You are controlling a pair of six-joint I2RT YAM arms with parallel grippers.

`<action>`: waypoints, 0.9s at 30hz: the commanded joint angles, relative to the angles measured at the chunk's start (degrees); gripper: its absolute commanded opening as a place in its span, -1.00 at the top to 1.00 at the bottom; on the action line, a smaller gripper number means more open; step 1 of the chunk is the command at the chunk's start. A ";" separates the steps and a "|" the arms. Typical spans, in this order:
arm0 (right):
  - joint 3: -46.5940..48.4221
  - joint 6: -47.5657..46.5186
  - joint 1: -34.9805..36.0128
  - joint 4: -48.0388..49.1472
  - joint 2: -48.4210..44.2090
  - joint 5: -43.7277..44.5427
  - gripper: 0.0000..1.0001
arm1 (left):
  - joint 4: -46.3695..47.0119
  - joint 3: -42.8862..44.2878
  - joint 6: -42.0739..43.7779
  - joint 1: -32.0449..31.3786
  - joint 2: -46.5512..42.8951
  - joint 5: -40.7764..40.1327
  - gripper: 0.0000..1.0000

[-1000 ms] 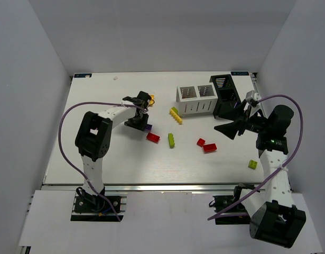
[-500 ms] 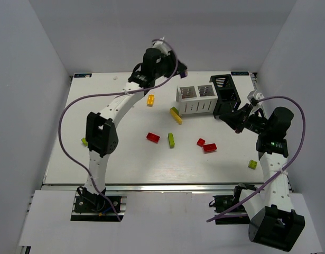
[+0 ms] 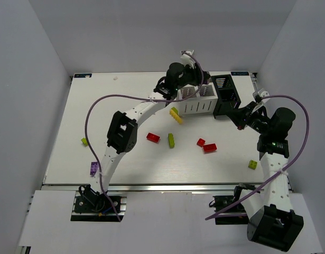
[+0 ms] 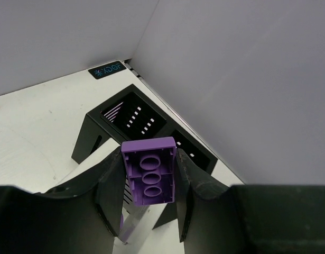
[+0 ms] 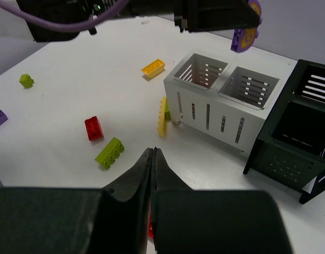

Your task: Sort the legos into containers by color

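The left gripper (image 4: 149, 185) is pinching a purple brick (image 4: 149, 161) between its jaws, apparently poised for a drop; the white box (image 5: 204, 114) is lying just below them, the black bin (image 4: 93, 138) just beyond; the right gripper (image 5: 152, 159) is hovering, jaws pressed together, holding nothing.

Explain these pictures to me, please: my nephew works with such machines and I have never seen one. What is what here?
The left arm and right arm are robot arms bolted to the near edge of a white table. One picture looks down from above. The other two come from a small camera on each wrist. The left tool pinches a purple brick in the air near the white box. The right tool is shut and empty, near the black bin. Loose bricks lie on the table, among them a red brick, a lime green brick and a yellow brick.
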 commanded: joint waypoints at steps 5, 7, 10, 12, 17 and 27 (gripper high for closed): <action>0.39 0.55 -1.53 1.26 -0.73 0.95 1.00 | 7.22 2.38 3.65 -1.99 2.25 -6.00 0.86; 0.21 0.73 -2.06 1.34 -0.91 0.60 1.00 | 6.96 2.38 3.74 -2.52 2.87 -6.44 0.82; 0.03 1.08 -2.50 1.69 -0.73 -0.19 1.00 | 6.52 1.77 3.83 -2.52 3.23 -7.23 0.63; 0.12 1.26 -2.85 1.78 -0.73 -0.63 1.00 | 6.17 1.68 3.83 -2.52 3.40 -8.19 0.44; -0.14 1.43 -3.47 2.05 -0.64 -1.86 0.99 | 4.94 2.82 4.53 -2.52 3.40 -9.69 -0.07; -0.76 -0.23 -3.73 2.84 0.50 -8.69 0.32 | 3.97 3.17 3.65 -2.52 1.47 -7.76 -0.25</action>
